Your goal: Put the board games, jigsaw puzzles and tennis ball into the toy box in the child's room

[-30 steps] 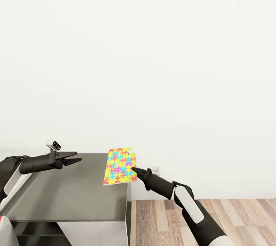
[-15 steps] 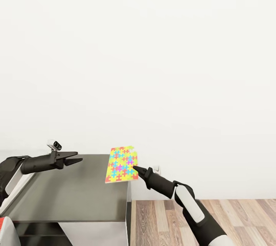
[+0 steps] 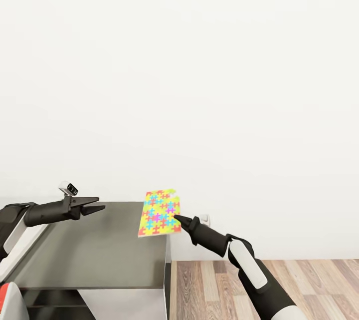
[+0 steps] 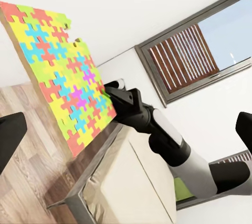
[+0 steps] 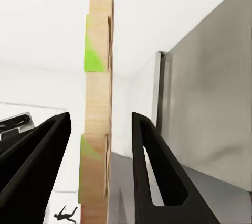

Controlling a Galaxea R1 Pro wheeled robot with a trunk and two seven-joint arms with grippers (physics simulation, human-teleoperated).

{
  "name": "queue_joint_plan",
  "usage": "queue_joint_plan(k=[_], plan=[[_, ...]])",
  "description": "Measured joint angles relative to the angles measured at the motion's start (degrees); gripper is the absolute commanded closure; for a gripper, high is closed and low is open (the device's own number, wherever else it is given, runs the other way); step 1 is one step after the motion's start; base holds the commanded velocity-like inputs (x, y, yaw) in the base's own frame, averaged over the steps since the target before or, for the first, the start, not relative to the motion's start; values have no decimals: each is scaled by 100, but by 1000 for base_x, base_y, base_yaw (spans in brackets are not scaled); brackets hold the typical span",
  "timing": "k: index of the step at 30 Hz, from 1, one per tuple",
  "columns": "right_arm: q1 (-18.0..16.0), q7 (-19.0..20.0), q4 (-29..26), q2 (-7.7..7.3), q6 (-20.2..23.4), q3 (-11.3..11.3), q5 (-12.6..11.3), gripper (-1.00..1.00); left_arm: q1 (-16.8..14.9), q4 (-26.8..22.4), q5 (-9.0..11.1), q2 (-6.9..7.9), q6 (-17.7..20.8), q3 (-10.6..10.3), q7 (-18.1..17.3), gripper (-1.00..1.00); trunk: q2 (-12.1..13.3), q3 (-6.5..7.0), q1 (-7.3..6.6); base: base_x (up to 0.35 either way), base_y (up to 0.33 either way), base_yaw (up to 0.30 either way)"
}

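My right gripper point(image 3: 175, 218) pinches the near edge of a jigsaw puzzle point(image 3: 159, 213), which stands lifted and tilted over the right end of the grey table point(image 3: 94, 255); the wrist view shows the board's thin edge between fingers point(image 5: 157, 177) that stand apart with a gap on each side, so I cannot tell whether the grip is firm. My left gripper point(image 3: 97, 204) hovers over the table's left part, jaws parted and empty, apparently kept free to receive or steady the board.
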Motion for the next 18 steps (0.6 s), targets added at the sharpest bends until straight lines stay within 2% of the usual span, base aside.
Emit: queue_joint_plan(k=[7,10,14,18], plan=[[7,223,-24,-9,25,-464,-19,100,8,0,0,2,2,-3,0,-100,281,126,-154,0,0,0],[4,443,-40,-85,39,-641,-26,100,9,0,0,-1,4,-9,0,-100,402,180,-220,0,0,0],[4,658,-27,-252,57,-730,-19,100,10,0,-7,-9,7,-20,1,-100,563,252,-308,0,0,0],[4,699,-17,-293,65,-745,-17,100,10,0,-10,-7,7,-23,1,-100,724,325,-396,0,0,0]])
